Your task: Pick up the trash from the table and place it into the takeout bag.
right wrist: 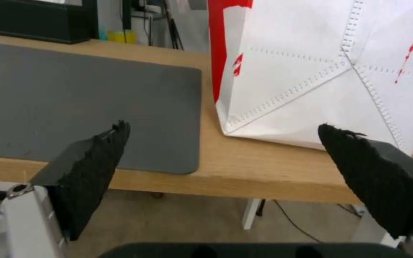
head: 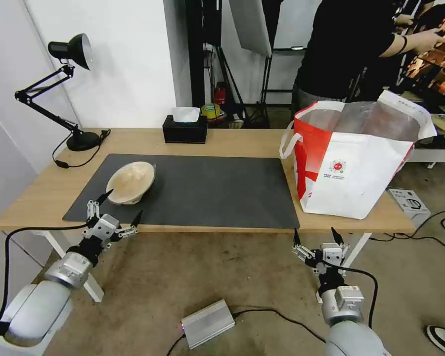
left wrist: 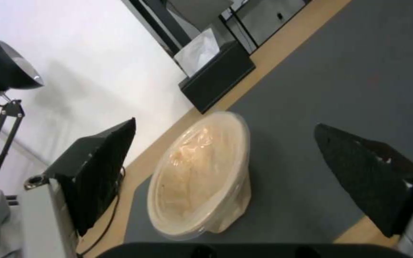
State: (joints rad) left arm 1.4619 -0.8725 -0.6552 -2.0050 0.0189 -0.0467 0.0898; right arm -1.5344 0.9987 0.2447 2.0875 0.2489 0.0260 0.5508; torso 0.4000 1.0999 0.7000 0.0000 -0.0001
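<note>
The trash in view is a beige paper-pulp bowl (head: pixel 131 182) (left wrist: pixel 202 175) lying tilted on the left part of the dark grey mat (head: pixel 202 190) on the light-wood table (head: pixel 232 141). My left gripper (head: pixel 122 203) (left wrist: pixel 224 127) hovers open just in front of the bowl, at the table's near left edge, with nothing between its fingers. The white-and-red takeout bag (head: pixel 353 155) (right wrist: pixel 321 71) stands open at the table's right end, foil lining showing. My right gripper (head: pixel 315 232) (right wrist: pixel 223 125) is open below the table's front edge, in front of the bag.
A black desk lamp (head: pixel 64 89) stands at the back left and a black tissue box (head: pixel 185 128) at the back middle. On the floor lie a silver box (head: pixel 207 322) with cables. A person stands behind the bag.
</note>
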